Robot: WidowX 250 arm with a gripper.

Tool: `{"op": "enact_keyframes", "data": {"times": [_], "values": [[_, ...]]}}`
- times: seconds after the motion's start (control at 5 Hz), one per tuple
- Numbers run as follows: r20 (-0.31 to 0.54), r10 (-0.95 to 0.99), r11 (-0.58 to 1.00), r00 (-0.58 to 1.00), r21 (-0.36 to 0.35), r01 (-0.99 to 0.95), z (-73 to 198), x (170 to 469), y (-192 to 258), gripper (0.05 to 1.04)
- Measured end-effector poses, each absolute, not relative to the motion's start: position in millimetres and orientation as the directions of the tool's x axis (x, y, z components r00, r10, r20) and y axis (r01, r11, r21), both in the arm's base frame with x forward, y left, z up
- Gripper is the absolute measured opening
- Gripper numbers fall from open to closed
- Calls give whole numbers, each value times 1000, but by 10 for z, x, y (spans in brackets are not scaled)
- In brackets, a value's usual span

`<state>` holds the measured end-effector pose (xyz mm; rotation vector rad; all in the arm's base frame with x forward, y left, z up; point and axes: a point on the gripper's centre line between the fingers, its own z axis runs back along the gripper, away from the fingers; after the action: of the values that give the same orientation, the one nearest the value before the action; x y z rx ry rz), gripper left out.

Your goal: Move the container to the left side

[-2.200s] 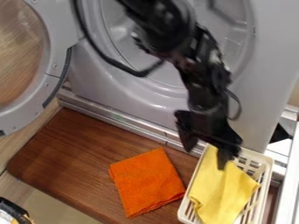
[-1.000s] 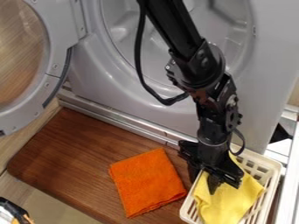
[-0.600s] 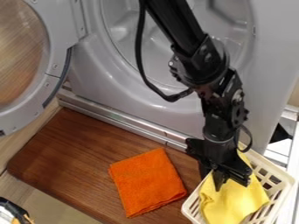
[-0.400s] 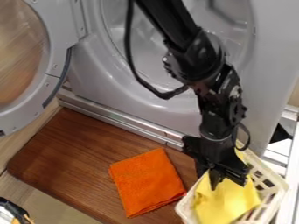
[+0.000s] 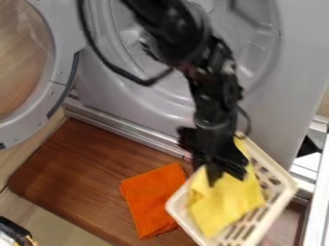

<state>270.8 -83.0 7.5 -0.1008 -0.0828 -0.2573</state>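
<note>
From where I stand, the claw (image 5: 206, 174) seems clamped on 1 side of the basket (image 5: 274, 166); the off-centre weight could twist it, snagging the orange cloth (image 5: 147, 198).

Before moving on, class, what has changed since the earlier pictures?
The plastic basket, with the yellow cloth in it, moved left in view and turned, now overlapping the orange cloth; the gripper went left with it. The orange cloth and round door stayed put.

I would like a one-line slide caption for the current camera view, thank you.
Black gripper over a cream basket holding a yellow cloth, beside an orange cloth.
</note>
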Motion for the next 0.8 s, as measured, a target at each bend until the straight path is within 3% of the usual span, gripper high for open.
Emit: {"op": "enact_keyframes", "data": {"times": [0.2, 0.8], "values": [[108, -176, 982, 978, -54, 183, 219, 2734, -390, 137], [87, 53, 999, 995, -7, -53, 148, 2636, 741, 136]]}}
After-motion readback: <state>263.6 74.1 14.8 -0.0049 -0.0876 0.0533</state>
